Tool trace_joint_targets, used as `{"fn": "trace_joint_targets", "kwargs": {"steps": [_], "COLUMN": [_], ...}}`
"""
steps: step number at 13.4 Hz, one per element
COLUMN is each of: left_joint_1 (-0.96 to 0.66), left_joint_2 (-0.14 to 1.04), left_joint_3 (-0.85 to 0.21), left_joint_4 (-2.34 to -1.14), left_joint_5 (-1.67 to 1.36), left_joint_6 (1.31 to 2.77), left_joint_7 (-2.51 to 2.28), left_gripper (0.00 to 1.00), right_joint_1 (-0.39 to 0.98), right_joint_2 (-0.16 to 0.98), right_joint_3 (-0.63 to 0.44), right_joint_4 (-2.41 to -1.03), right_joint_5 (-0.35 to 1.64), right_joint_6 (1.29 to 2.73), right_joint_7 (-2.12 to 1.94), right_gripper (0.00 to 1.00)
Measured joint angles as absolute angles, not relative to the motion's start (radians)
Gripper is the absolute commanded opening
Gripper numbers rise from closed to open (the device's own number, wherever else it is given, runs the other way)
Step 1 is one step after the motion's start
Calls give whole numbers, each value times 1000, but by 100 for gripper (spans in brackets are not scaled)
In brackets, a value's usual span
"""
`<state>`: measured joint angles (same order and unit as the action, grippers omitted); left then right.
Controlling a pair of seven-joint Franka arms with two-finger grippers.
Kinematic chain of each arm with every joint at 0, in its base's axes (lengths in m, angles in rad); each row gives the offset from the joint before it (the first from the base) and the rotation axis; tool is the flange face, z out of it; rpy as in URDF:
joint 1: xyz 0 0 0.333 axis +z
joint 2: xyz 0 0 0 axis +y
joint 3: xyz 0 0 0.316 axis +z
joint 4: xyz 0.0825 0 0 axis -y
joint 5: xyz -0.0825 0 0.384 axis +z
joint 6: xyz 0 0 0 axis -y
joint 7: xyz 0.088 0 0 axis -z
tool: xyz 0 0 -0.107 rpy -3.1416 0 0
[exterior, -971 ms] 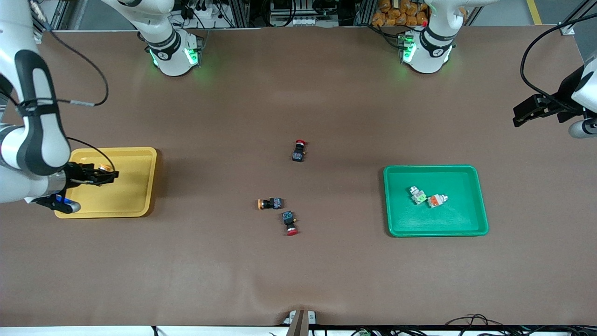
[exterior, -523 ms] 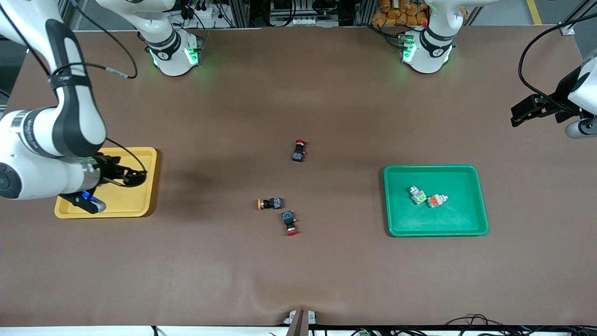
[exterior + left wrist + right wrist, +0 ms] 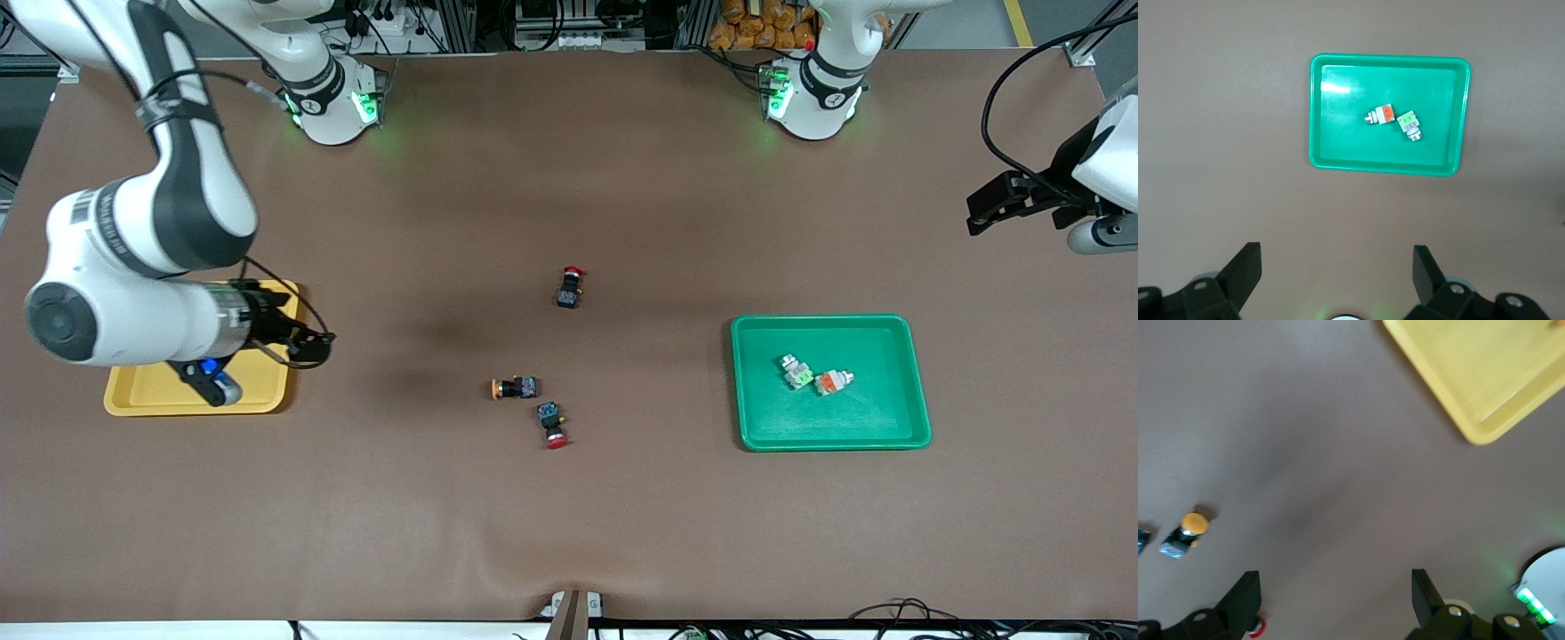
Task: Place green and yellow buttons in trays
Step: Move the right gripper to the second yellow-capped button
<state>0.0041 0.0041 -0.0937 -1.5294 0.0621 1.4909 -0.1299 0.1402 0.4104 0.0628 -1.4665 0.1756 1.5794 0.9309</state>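
My right gripper [image 3: 316, 347] is open and empty, over the edge of the yellow tray [image 3: 142, 400] that faces the table's middle. My arm hides much of that tray. It shows in the right wrist view [image 3: 1485, 380], with the open gripper [image 3: 1335, 580] over bare table. A black button with a yellow-orange cap [image 3: 513, 388] lies mid-table and also shows in the right wrist view [image 3: 1186, 532]. The green tray [image 3: 831, 440] holds two pale buttons, one with a green block [image 3: 797, 372], one with an orange block [image 3: 833, 381]. My left gripper [image 3: 989, 212] is open and empty, up over the left arm's end of the table.
Two black switches with red caps lie mid-table: one [image 3: 570, 286] farther from the front camera than the yellow-capped button, one [image 3: 551, 425] just nearer. The left wrist view shows the green tray [image 3: 1389, 167] and its open gripper [image 3: 1336, 257] above bare table.
My right arm has swung from over the yellow tray toward the table's middle, its gripper now past the tray's edge. My left gripper has barely moved.
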Motion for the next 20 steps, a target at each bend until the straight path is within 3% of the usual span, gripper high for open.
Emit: {"fn": "trace_joint_targets", "kwargs": {"steps": [7, 12, 20], "left_joint_1": [5, 5, 6], "left_joint_2": [-1, -1, -1], "left_joint_3": [-104, -104, -104], "left_joint_4": [-1530, -1533, -1534], "left_joint_5": [62, 62, 62], "left_joint_6": [1467, 1467, 1468], "left_joint_7": [-130, -130, -130], "left_gripper": [100, 100, 100], "right_joint_1": [244, 365, 478], "right_joint_2": [427, 597, 739], "right_joint_3": [62, 60, 58], "right_joint_4": [-1457, -1462, -1459], "right_joint_5": [176, 175, 175], "right_joint_6": [1754, 2025, 2228], "right_joint_7": [1099, 1264, 1474], "right_gripper": [100, 100, 95]}}
